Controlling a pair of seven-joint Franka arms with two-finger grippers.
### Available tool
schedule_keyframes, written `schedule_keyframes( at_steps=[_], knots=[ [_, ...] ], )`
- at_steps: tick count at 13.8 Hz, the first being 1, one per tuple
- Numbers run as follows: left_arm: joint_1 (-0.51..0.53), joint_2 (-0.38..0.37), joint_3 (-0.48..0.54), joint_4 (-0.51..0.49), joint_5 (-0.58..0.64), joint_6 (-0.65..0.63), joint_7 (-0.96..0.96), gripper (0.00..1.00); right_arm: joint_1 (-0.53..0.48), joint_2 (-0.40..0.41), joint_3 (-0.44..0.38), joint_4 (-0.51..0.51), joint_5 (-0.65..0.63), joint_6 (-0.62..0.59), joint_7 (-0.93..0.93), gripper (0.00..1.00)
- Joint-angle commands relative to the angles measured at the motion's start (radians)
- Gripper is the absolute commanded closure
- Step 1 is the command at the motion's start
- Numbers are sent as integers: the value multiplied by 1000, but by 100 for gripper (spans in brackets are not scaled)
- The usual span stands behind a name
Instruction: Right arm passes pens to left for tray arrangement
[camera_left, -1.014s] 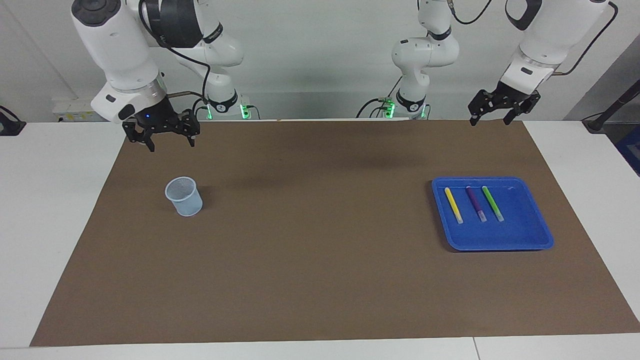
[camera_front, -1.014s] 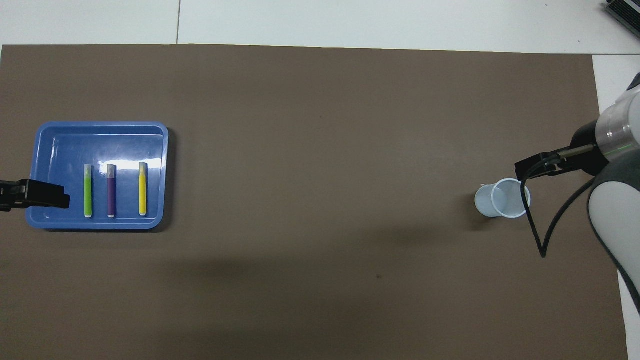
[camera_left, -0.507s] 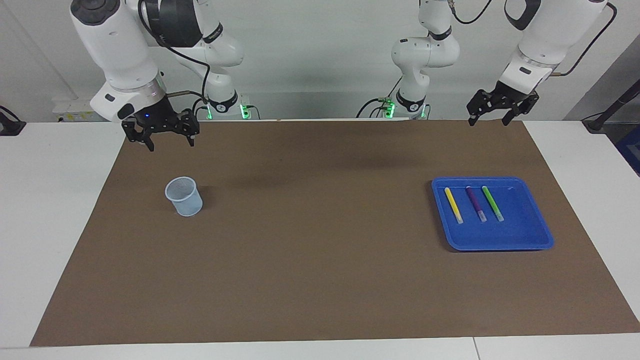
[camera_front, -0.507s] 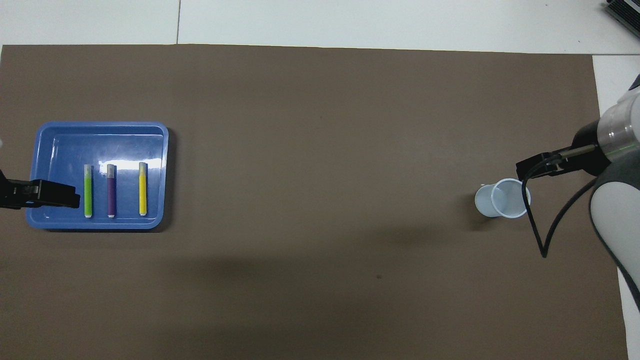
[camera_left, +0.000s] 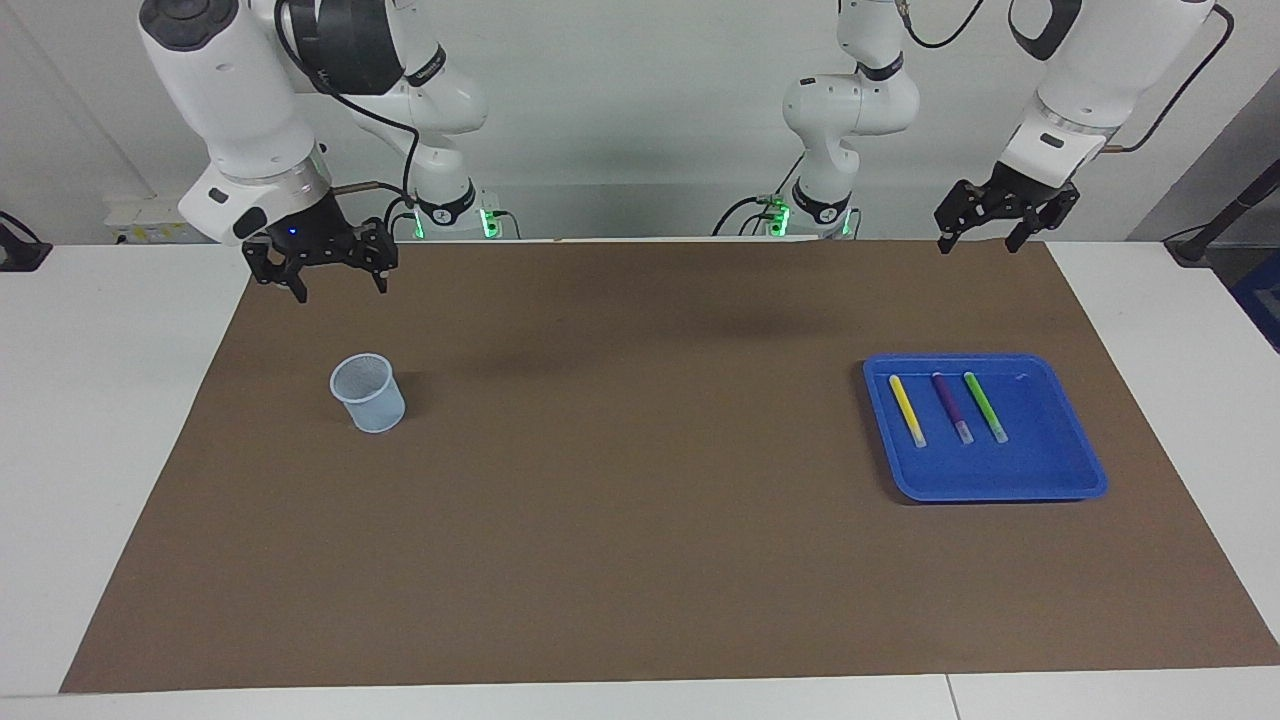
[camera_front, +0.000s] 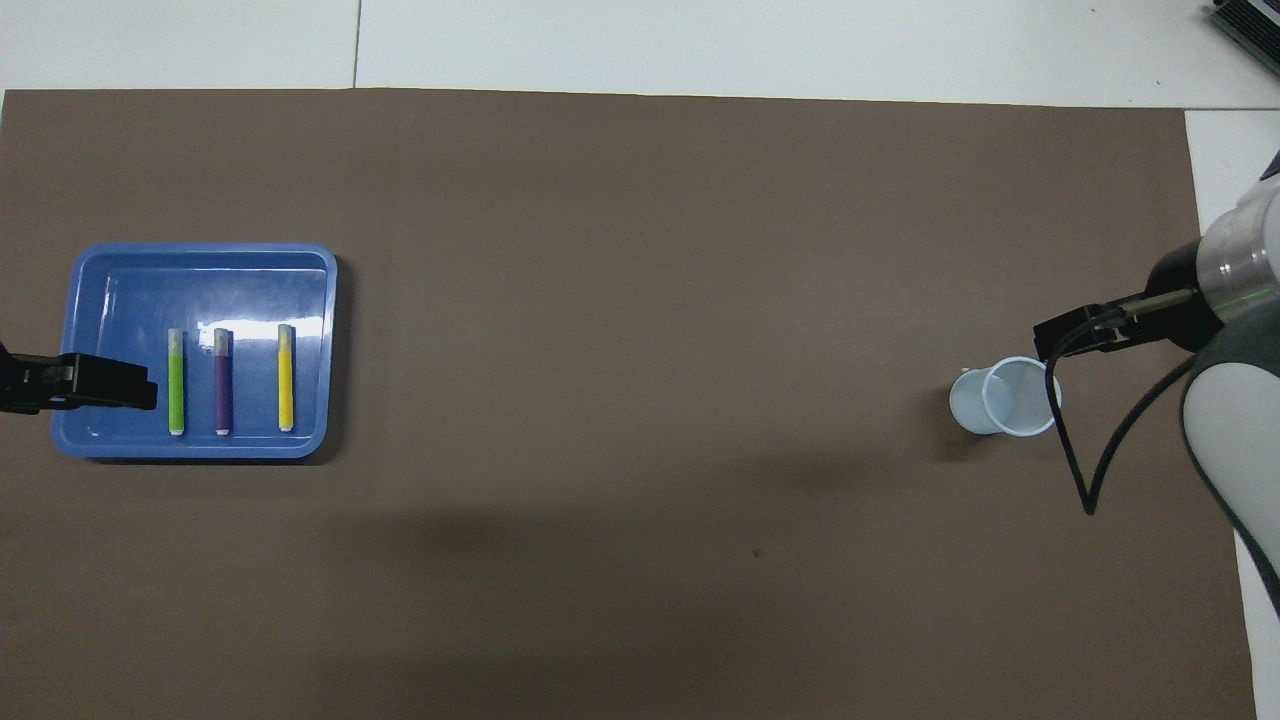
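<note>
The three pens (camera_left: 945, 408) are laid side by side in the tray (camera_left: 1040, 480). The left gripper (camera_left: 1004, 215) and the right gripper (camera_left: 322, 262) are held spread apart, empty, above the desk (camera_left: 620, 500).

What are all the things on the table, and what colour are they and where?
tray: one, bright blue, on the brown mat at the left arm's end of the table.
yellow pen: one, lying in the tray, on the side toward the right arm's end.
purple pen: one, lying in the tray, the middle one of the three.
green pen: one, lying in the tray beside the purple pen, all three side by side and apart.
mesh cup: one, pale and see-through, upright on the mat at the right arm's end; no pen shows in it.
mat: one, brown, covering most of the white table.
left hand: one, black, open, empty, raised near its own base.
right hand: one, black, open, empty, raised near its own base.
</note>
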Motion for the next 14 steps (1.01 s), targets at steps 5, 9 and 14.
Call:
schedule_keyframes(
  at_steps=[5, 9, 14],
  knots=[
    [-1, -30, 6, -33, 8, 28, -25, 0, -20, -16, 9, -16, 25, 13, 7, 0],
    [1, -28, 2, -28, 8, 31, -28, 0, -20, -16, 9, -16, 25, 13, 7, 0],
    [1, -28, 4, -28, 7, 28, -31, 0, -20, -16, 9, -16, 25, 13, 7, 0]
  ],
)
